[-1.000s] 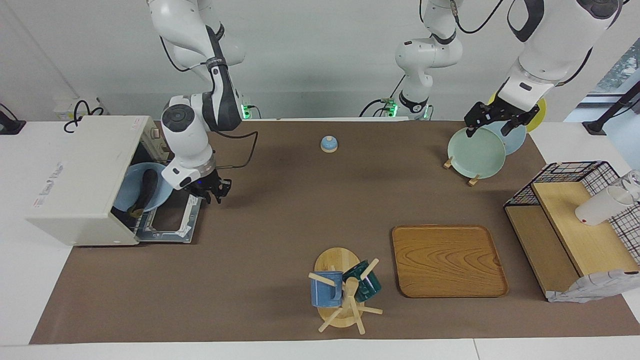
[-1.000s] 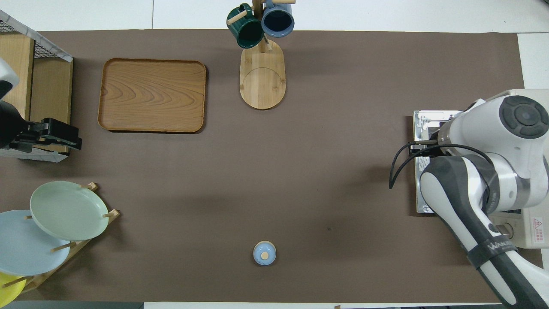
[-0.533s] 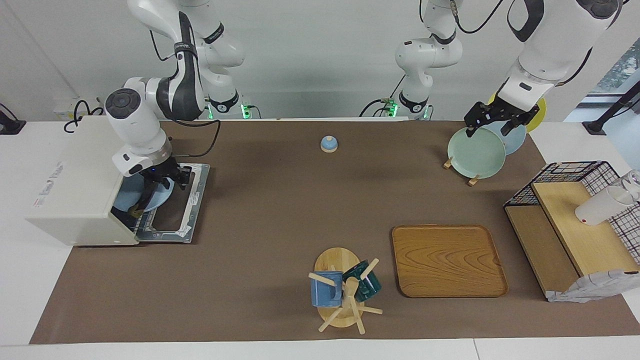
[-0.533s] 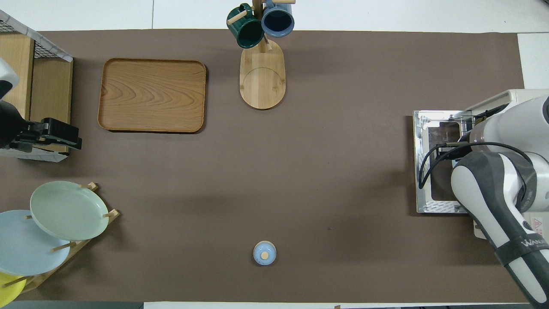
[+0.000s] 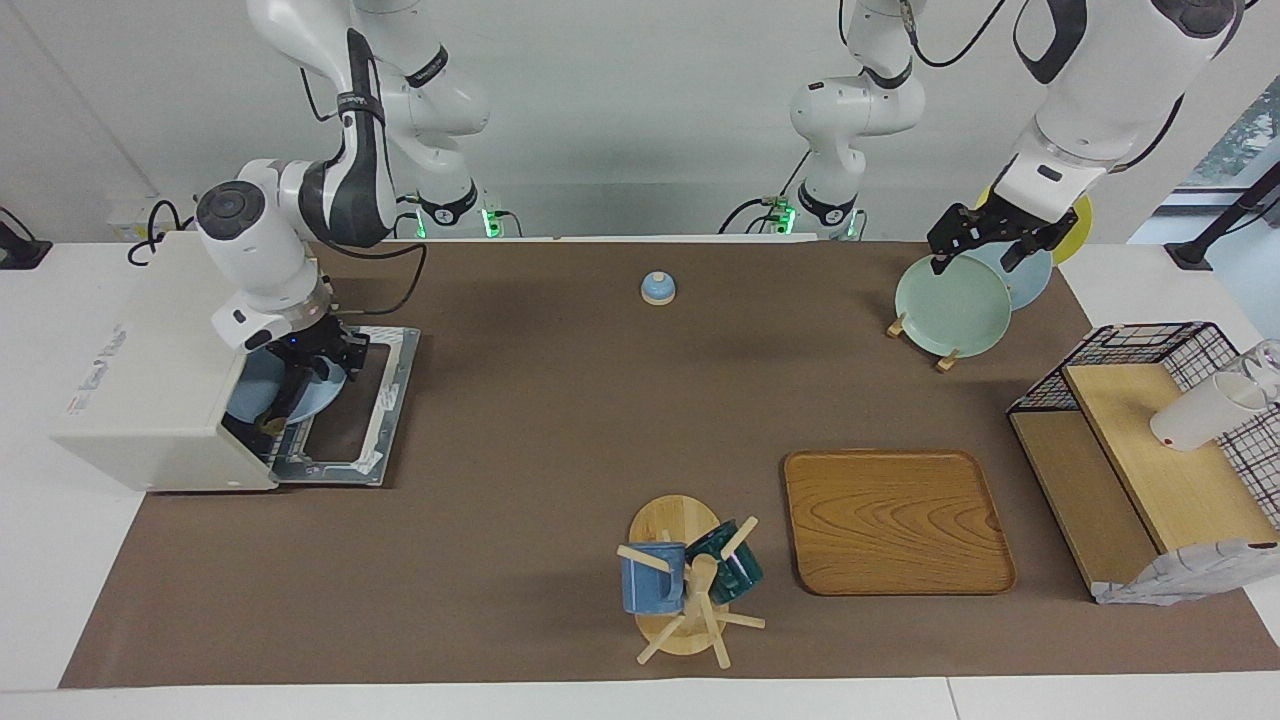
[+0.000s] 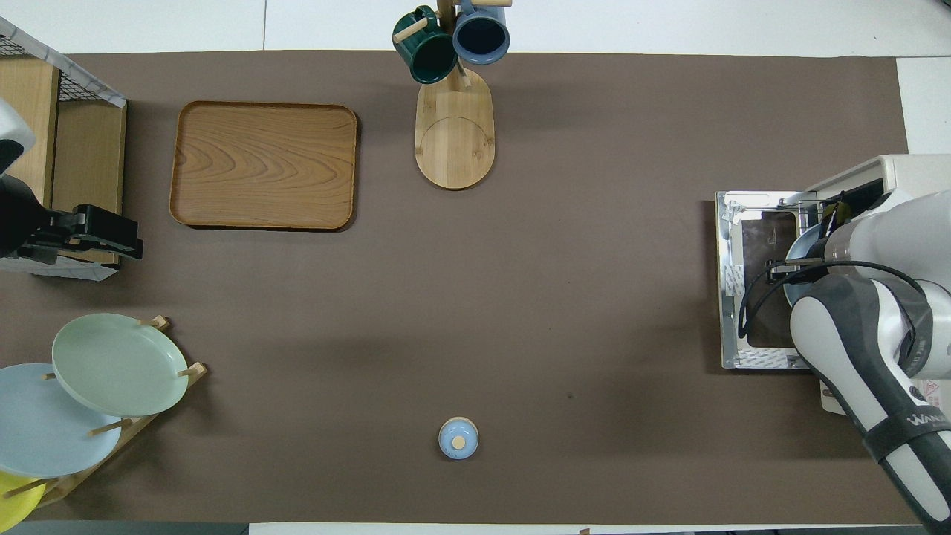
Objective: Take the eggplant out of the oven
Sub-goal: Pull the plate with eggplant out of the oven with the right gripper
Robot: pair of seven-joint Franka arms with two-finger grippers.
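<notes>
The off-white oven (image 5: 150, 370) stands at the right arm's end of the table, its door (image 5: 365, 420) folded down flat on the mat. A light blue plate (image 5: 250, 400) sits in the oven mouth. The dark eggplant lies on it, and only its end with the greenish stem tip (image 5: 270, 425) shows below my right gripper (image 5: 308, 365). That gripper is over the open door, at the plate's outer rim. My left gripper (image 5: 985, 250) waits, open and empty, above the plate rack. In the overhead view my right arm covers the oven mouth (image 6: 832, 215).
A pale green plate (image 5: 950, 305) and a blue plate stand in the rack. A blue lid (image 5: 657, 288) lies near the robots. A wooden tray (image 5: 895, 520), a mug tree (image 5: 690, 580) and a wire-and-wood shelf (image 5: 1140, 450) are also on the mat.
My right gripper has swung from over the door's outer edge toward the oven to the plate's outer rim. The left arm has not moved.
</notes>
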